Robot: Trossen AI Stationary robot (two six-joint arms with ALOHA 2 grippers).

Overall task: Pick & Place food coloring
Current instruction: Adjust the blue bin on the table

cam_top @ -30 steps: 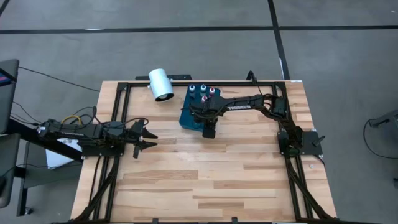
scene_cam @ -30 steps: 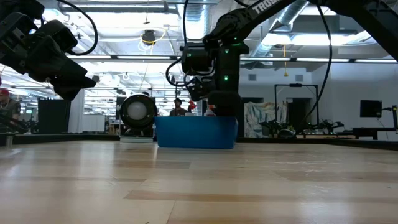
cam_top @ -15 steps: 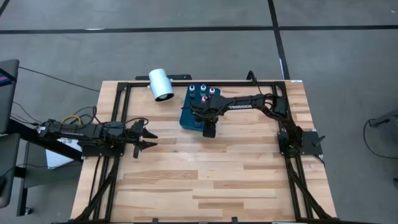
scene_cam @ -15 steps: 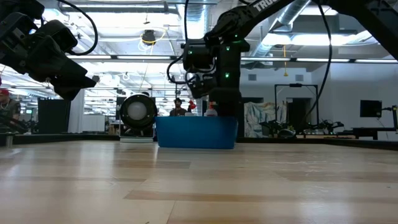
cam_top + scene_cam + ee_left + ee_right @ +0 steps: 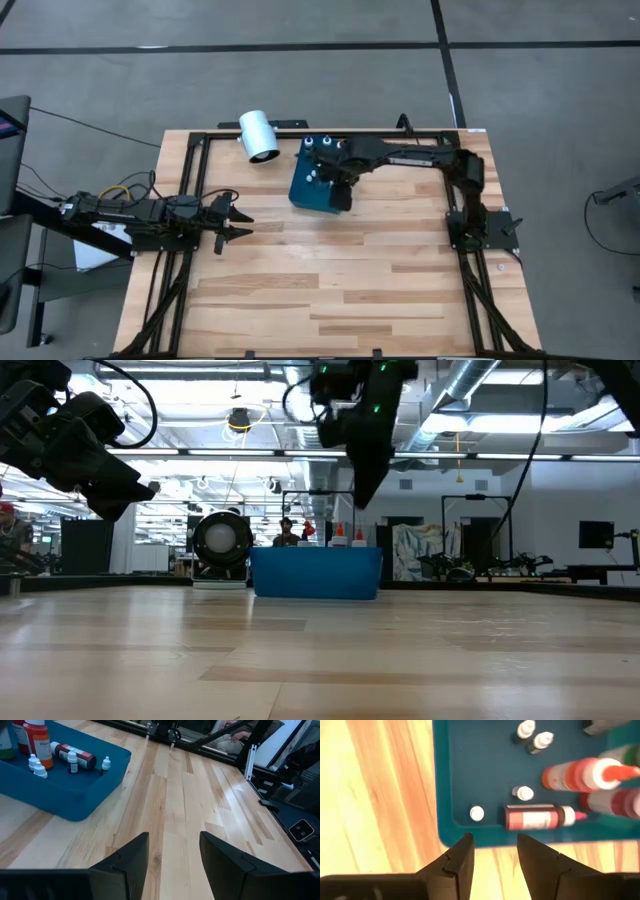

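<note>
The food coloring bottles sit in a blue tray (image 5: pixel 303 192) at the table's far middle. In the right wrist view an orange-capped bottle (image 5: pixel 580 774) and a red one (image 5: pixel 615 802) show, a pink-tipped bottle (image 5: pixel 540 817) lies on its side, and small white-capped ones (image 5: pixel 476 813) (image 5: pixel 522 793) stand near it. My right gripper (image 5: pixel 495 852) hangs open and empty high above the tray's near right part (image 5: pixel 360 495). My left gripper (image 5: pixel 237 222) waits open at the table's left side, well away from the tray.
A large white cylinder (image 5: pixel 258 135) lies on its side at the far edge, just left of the tray. Black frame rails (image 5: pixel 190 190) run along the table's left, right and far sides. Bare wood (image 5: pixel 330 280) spreads across the middle and near half.
My right gripper has risen from low inside the tray to high above it. The bottles that it stood in front of in the low view now show above the tray's wall. My left arm has kept still.
</note>
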